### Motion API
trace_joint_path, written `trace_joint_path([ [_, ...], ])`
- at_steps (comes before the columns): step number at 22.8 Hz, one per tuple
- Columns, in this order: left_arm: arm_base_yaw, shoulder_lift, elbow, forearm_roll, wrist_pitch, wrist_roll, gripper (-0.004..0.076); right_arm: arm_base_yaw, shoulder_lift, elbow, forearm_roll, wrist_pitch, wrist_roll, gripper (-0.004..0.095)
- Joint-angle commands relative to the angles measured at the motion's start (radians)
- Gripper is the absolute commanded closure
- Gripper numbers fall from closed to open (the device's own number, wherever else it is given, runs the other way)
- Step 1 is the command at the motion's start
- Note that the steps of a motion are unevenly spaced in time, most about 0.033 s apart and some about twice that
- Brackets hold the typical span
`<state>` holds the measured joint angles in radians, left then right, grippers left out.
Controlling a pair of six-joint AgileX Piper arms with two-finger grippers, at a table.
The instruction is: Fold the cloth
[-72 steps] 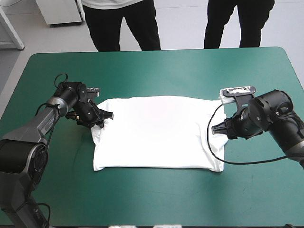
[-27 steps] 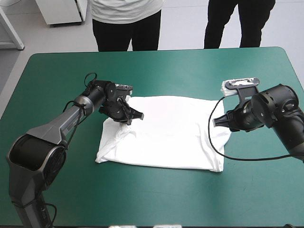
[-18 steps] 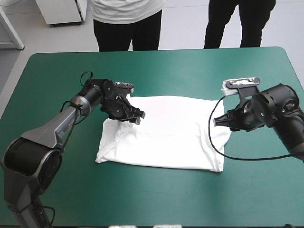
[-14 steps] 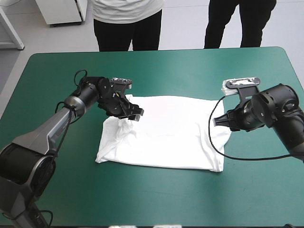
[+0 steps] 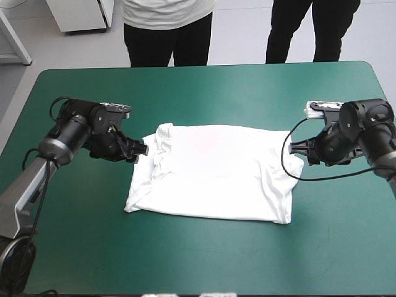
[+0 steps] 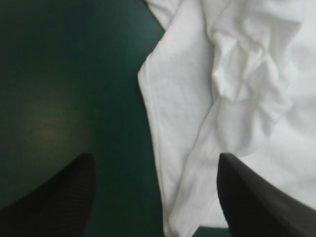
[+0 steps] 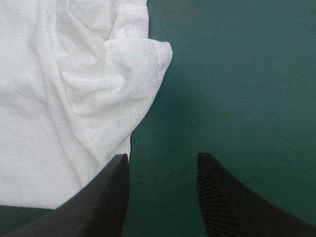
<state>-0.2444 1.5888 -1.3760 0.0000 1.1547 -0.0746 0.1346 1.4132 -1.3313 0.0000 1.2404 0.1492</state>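
The left gripper (image 6: 154,159) is seen released, its curved black fingers (image 6: 54,192) spread apart over the hemmed left edge of the T-shirt (image 5: 216,176), where the soft white cloth is bunched into rumpled folds. The right gripper (image 7: 163,158) is likewise opened, just off the T-shirt's right side, by a rounded, creased sleeve (image 7: 143,59). The T-shirt is laid mostly flat on the smooth teal-green cover (image 5: 204,93).

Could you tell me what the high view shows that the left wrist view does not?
Only the high view: the whole T-shirt lying on the table, and the right hand beside its right edge. Only the left wrist view: the left hand is open, with crumpled creases ahead of it. Both: the T-shirt's left edge on the teal-green cover.
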Motion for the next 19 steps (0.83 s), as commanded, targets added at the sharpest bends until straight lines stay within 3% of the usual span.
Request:
trace_joint_path([
  [1,0.045,-0.131,0.068,-0.008,-0.009,-0.009,0.0241,-0.022,0.037,-0.032,0.034,-0.064,-0.047,0.0474],
  [10,0.059,-0.178,0.097,-0.018,0.013,-0.009,0.0286,-0.022,0.260,-0.032,0.044,-0.213,-0.072,0.0475],
  [19,0.059,-0.178,0.097,-0.018,0.017,-0.009,0.0291,-0.022,0.357,-0.030,0.012,-0.240,-0.065,0.0475],
])
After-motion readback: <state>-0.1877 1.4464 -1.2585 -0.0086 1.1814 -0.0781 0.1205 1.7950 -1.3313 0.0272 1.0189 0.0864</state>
